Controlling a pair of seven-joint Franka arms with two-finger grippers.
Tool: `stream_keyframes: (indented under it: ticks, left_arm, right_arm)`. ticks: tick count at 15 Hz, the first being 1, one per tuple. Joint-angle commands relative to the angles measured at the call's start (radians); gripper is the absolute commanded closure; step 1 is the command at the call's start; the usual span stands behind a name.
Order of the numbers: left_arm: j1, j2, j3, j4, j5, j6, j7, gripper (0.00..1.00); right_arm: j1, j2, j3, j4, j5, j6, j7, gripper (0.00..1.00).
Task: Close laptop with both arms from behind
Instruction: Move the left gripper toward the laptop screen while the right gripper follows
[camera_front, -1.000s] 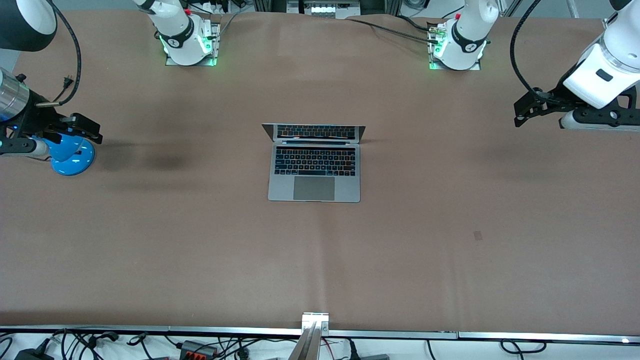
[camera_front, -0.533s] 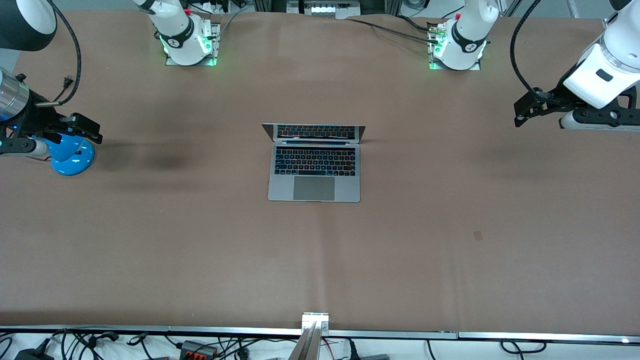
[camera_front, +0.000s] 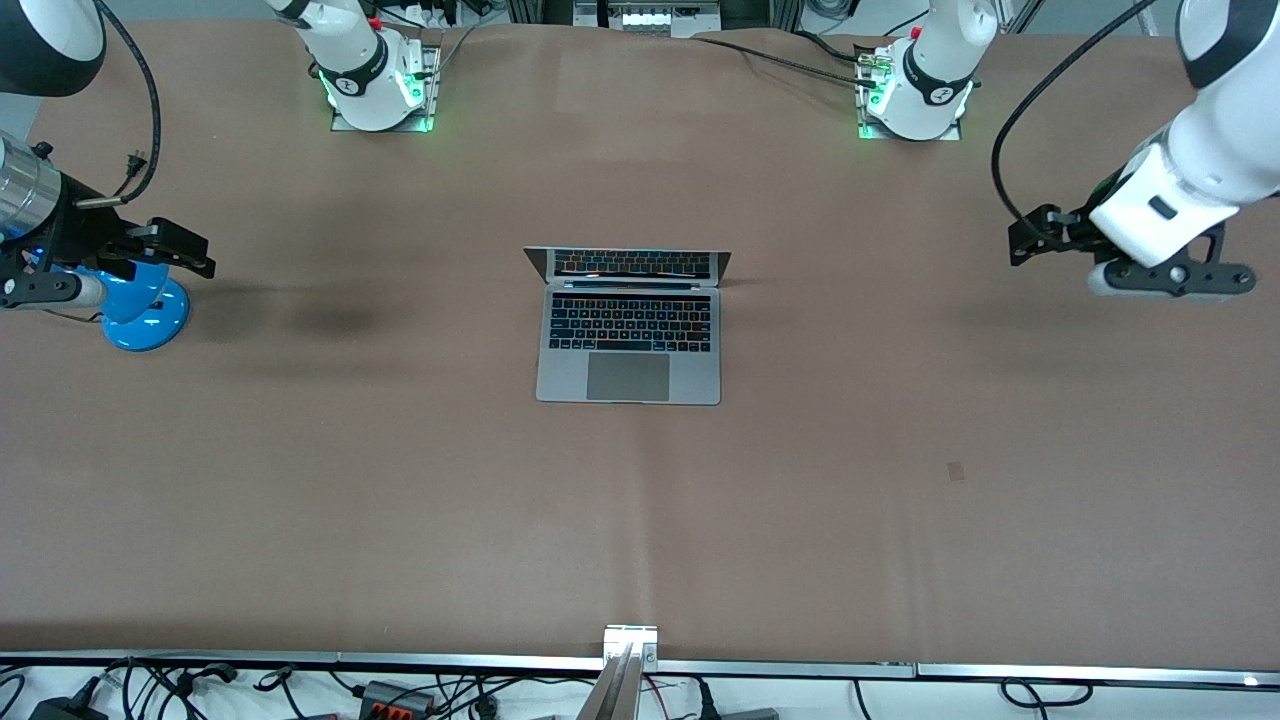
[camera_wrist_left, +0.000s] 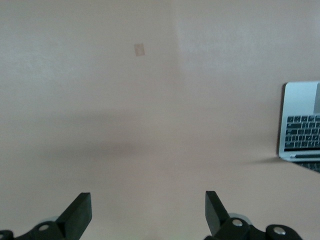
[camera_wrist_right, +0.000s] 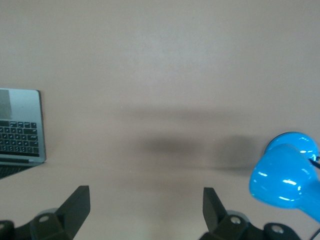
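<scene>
While the laptop (camera_front: 629, 330) sits open in the middle of the brown table (camera_front: 400, 500), nothing is touching it at all. Its screen stands up on the side toward the robot bases, with the black keyboard and grey trackpad facing the front camera. You can catch a corner of it in both wrist views too.

Left gripper (camera_front: 1030, 243) hangs over bare table toward the left arm's end, well apart from the laptop, pointing almost straight down. In the left wrist view its fingers (camera_wrist_left: 77, 215) are spread wide with nothing between them, just table underneath. A small pale patch (camera_front: 956, 470) sits on the table surface, nearer the front camera than that gripper.

Right gripper (camera_front: 185, 250) is over the right arm's end of the table, also well away from the laptop. Its fingers (camera_wrist_right: 75, 207) are spread wide and empty as well. Right next to it is a shiny blue lamp (camera_front: 145, 310) standing on the table; the gripper is just above and beside it, and I can't tell whether they touch.
</scene>
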Motion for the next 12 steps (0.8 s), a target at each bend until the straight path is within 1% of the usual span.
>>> stream_keyframes:
  ticks: [1,2,3,4,5,6,7,9,10,11,12]
  left_arm:
    - [0.002,0.005,-0.001,0.012,0.001,-0.061,0.054,0.37]
    - [0.001,0.005,-0.006,0.011,-0.015,-0.097,0.055,0.56]
    - [-0.011,0.008,-0.009,0.011,-0.015,-0.123,0.055,0.74]
    - [-0.019,0.006,-0.012,0.011,-0.016,-0.15,0.049,0.86]
    - [-0.027,0.006,-0.027,0.009,-0.016,-0.185,0.045,0.95]
    - [-0.028,0.006,-0.03,0.009,-0.019,-0.202,0.042,0.99]
    - [-0.03,0.005,-0.032,-0.001,-0.053,-0.207,0.022,0.99]
    - [-0.031,0.006,-0.075,-0.012,-0.131,-0.226,-0.087,0.99]
    - [-0.031,0.006,-0.131,-0.03,-0.146,-0.219,-0.148,0.99]
    - [-0.031,0.008,-0.189,-0.05,-0.151,-0.195,-0.17,0.99]
    - [-0.031,0.006,-0.246,-0.075,-0.16,-0.156,-0.178,0.99]
  right_arm:
    - [-0.014,0.003,0.008,0.029,0.029,-0.052,-0.012,0.11]
    - [-0.015,0.004,0.006,0.031,0.03,-0.055,-0.01,0.49]
    - [-0.015,0.003,0.006,0.031,0.03,-0.057,0.003,0.75]
    - [-0.011,0.0,0.009,0.032,0.029,-0.058,0.009,0.9]
    - [-0.009,0.0,0.011,0.032,0.029,-0.061,0.019,1.0]
    - [-0.009,0.004,0.011,0.032,0.029,-0.061,0.019,1.0]
    - [-0.011,0.006,0.011,0.032,0.03,-0.061,0.013,1.0]
    - [0.001,0.011,0.012,0.02,0.032,-0.078,0.014,1.0]
    - [0.018,0.024,0.014,0.019,0.033,-0.089,0.025,1.0]
    - [0.035,0.044,0.012,0.019,0.056,-0.092,0.025,1.0]
    - [0.035,0.062,0.012,0.011,0.117,-0.095,0.025,1.0]
